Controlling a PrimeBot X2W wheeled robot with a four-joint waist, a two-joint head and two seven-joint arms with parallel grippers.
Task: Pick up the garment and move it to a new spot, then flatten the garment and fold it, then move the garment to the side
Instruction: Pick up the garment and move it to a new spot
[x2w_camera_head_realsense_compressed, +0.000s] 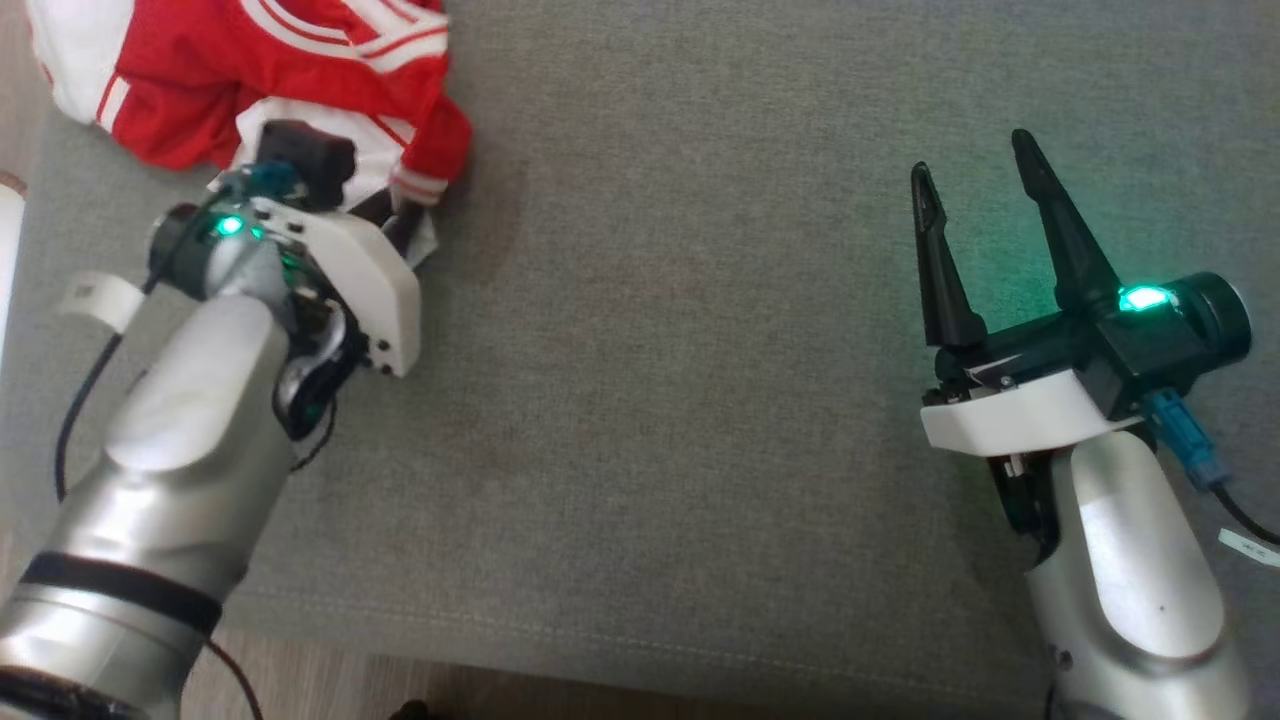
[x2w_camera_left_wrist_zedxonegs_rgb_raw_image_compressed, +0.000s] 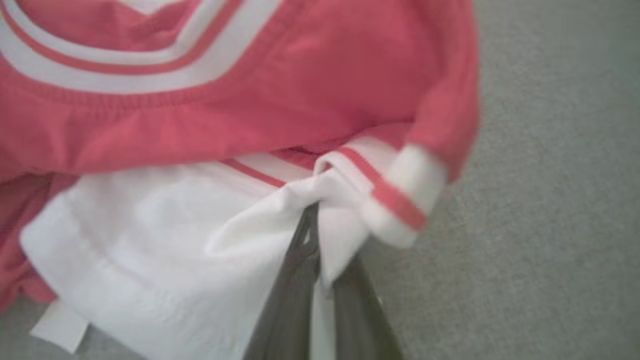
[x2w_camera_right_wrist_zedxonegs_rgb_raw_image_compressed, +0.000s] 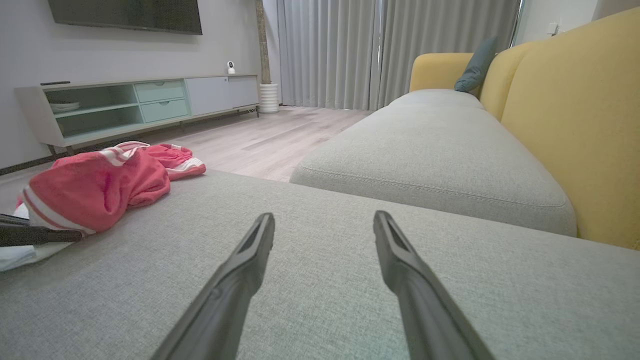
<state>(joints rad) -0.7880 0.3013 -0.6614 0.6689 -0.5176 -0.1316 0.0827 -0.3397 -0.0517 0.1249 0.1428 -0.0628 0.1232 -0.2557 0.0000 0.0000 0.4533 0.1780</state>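
The bright red mesh sports jersey with white panels (x2w_camera_head_realsense_compressed: 200, 90) lay crumpled at the far left of the grey, coarsely woven sofa seat (x2w_camera_head_realsense_compressed: 700, 400), its upper part cut off by the head view's top edge. White double-stripe trim curved across the red cloth, and a red sleeve with a white banded cuff (x2w_camera_left_wrist_zedxonegs_rgb_raw_image_compressed: 400, 200) drooped over the smooth white panel.

The left pincer (x2w_camera_left_wrist_zedxonegs_rgb_raw_image_compressed: 320, 260) was drawn narrow on a fold of that white panel, near the cuff. In its wrist view the cloth puckered between the two dark fingers, though motion blur softened the edges and one fingertip was hidden behind the fabric. From the head, the pale wrist housing covered most of this pincer. A small white label (x2w_camera_left_wrist_zedxonegs_rgb_raw_image_compressed: 60, 327) stuck out from the jersey's lower edge onto the seat. The block number could not be made out.

The right pincer (x2w_camera_head_realsense_compressed: 970, 155) stood wide and held nothing, well apart from the jersey, its long tapered fingers over bare upholstery. Its wrist view showed the jersey as a rumpled red heap at the left, with a dark finger (x2w_camera_right_wrist_zedxonegs_rgb_raw_image_compressed: 40, 235) of the other arm lying against it. Beyond were a yellow sofa back (x2w_camera_right_wrist_zedxonegs_rgb_raw_image_compressed: 575, 125), a grey-blue cushion (x2w_camera_right_wrist_zedxonegs_rgb_raw_image_compressed: 477, 65), pale wooden floor (x2w_camera_right_wrist_zedxonegs_rgb_raw_image_compressed: 265, 140) and pleated grey curtains (x2w_camera_right_wrist_zedxonegs_rgb_raw_image_compressed: 375, 50).
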